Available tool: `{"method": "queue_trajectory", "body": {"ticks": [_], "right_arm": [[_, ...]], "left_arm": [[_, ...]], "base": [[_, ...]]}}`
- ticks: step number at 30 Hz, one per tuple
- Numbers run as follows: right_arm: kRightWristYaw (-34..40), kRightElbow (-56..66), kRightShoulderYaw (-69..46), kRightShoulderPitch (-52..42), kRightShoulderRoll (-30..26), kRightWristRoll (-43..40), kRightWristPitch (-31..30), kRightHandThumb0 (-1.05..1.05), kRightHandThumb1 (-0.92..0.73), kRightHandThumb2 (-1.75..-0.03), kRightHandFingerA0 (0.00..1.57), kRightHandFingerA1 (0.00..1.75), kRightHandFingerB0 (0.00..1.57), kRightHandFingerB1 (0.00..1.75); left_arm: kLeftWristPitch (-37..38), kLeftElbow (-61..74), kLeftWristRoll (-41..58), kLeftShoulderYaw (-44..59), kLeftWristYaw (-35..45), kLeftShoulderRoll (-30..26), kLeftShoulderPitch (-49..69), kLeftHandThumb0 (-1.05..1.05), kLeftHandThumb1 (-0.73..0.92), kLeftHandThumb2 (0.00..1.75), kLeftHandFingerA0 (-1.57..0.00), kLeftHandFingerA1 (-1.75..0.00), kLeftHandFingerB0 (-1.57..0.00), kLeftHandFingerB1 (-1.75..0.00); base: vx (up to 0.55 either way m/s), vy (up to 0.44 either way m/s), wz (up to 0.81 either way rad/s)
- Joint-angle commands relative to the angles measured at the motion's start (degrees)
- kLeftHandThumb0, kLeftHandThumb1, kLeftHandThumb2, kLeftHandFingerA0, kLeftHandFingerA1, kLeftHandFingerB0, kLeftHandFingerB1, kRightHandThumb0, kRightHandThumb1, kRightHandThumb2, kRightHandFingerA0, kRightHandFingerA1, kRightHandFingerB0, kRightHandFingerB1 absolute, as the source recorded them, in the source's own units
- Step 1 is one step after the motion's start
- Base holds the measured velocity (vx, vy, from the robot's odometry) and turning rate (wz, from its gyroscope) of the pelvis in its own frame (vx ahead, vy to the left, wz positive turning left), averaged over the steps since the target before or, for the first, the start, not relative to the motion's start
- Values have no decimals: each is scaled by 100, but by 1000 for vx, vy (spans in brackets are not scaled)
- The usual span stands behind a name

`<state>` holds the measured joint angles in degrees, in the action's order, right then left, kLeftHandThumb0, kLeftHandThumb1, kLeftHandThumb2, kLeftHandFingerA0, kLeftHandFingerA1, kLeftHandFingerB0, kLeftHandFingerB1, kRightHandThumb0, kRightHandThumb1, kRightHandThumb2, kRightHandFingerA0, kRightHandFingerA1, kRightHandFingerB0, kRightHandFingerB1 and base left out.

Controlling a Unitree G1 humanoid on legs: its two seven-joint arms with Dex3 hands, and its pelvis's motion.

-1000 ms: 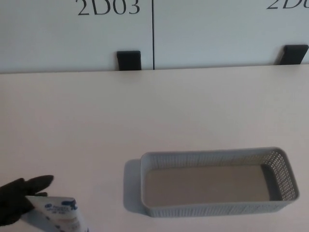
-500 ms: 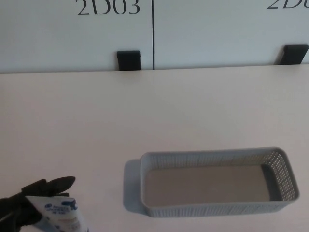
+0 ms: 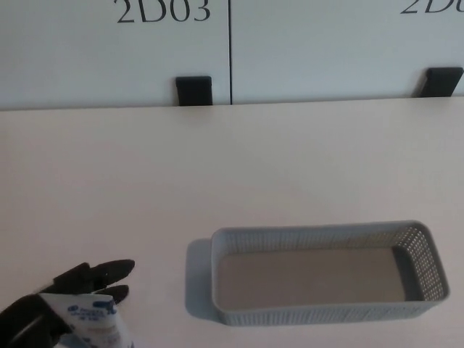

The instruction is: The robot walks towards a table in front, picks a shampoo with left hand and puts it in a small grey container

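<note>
A white shampoo bottle point(image 3: 93, 322) with a blue label stands at the bottom left edge of the head view, its lower part cut off by the frame. My left hand point(image 3: 76, 281) is right behind and beside it, black fingers point(image 3: 109, 270) spread and reaching past its top to the right, with another part of the hand on its left. The hand looks open, not closed on the bottle. The small grey mesh container point(image 3: 312, 230) lies empty on the table to the right, about a hand's width from the bottle. My right hand does not show.
The pale table point(image 3: 217, 167) runs back to a white wall panel marked 2D03. Two black brackets point(image 3: 193, 90) point(image 3: 442, 81) sit at the table's far edge.
My left hand has slid to the right and its fingers have spread further past the bottle's top. The bottle and the container have stayed where they were.
</note>
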<state>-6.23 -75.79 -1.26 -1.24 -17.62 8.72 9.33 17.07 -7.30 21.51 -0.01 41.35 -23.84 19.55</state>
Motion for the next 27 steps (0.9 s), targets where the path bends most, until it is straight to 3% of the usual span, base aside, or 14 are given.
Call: {"method": "queue_trajectory", "body": {"ticks": [1,2,3,6,7,8,10,12,14,15,16,19,20,27], "right_arm": [[-2,2,50,-40,-55,52,9,-29,-72,-62,50,40,38,34],[-29,9,41,-58,-44,29,17,-30,-73,-62,47,39,38,34],[-48,13,42,-61,-22,16,31,-30,-73,-62,47,38,38,34],[-21,-22,76,-68,6,50,61,-31,-72,-61,49,39,39,34],[-32,-33,79,-55,16,47,52,-31,-73,-62,49,39,39,34],[-36,-34,86,-23,26,49,27,-31,-72,-62,49,39,39,34],[-31,-41,79,8,39,38,-4,-31,-72,-62,49,38,39,34],[-62,5,87,77,6,33,21,-31,-72,-62,48,38,39,34],[-141,29,59,135,-32,-3,60,-31,-72,-61,48,39,39,34],[-161,17,64,199,-56,8,44,-31,-71,-61,47,38,38,34],[-171,10,65,224,-66,12,27,-31,-71,-62,48,39,37,34],[-217,13,37,199,-76,-21,24,-31,-70,-61,49,39,38,34],[-254,21,25,172,-75,-38,40,-31,-70,-61,51,40,40,34],[-262,22,68,267,-75,15,-9,-29,-72,-62,49,40,39,34]], "left_arm": [[-511,-269,-342,-201,-375,316,162,-38,39,58,-45,-53,-11,-31],[-542,-330,-395,-235,-526,445,153,-30,56,57,-95,-76,-25,-30],[-666,-430,-485,-307,-803,662,73,-23,68,60,-103,-100,-35,-33],[-998,-497,-363,-387,-983,922,-30,-21,74,63,-98,-130,-41,-36],[-1526,-390,-129,-444,-1105,1071,-102,-22,79,60,-90,-170,-50,-39],[-1752,-344,-50,-486,-1167,1151,-167,-27,60,88,-120,-141,-57,-62],[-1810,-277,-181,-569,-1349,1276,-206,-10,75,63,-91,-175,-77,-73],[-1716,-234,-540,-741,-1739,1578,-331,-2,69,80,-85,-175,-78,-138],[-1828,-97,-572,-796,-1860,1665,-372,-3,67,81,-85,-175,-73,-140],[-1699,-63,-605,-834,-1812,1689,-395,-9,58,97,-122,-139,-90,-115],[-1653,-38,-618,-850,-1792,1685,-395,-8,55,98,-125,-140,-90,-116],[-1706,63,-580,-849,-1792,1656,-308,-8,55,98,-124,-140,-88,-115],[-1525,166,-624,-835,-1760,1615,-212,-4,66,86,-92,-175,-71,-141],[-1649,1602,-656,-667,-1785,1240,50,-6,72,74,-100,-166,-76,-132]], "base": [[0,0,0],[0,0,0],[0,0,0],[0,0,0],[0,0,0],[0,0,0],[0,0,0],[0,0,0],[0,0,0],[0,0,0],[0,0,0],[0,0,0],[0,0,0],[0,0,0]]}}
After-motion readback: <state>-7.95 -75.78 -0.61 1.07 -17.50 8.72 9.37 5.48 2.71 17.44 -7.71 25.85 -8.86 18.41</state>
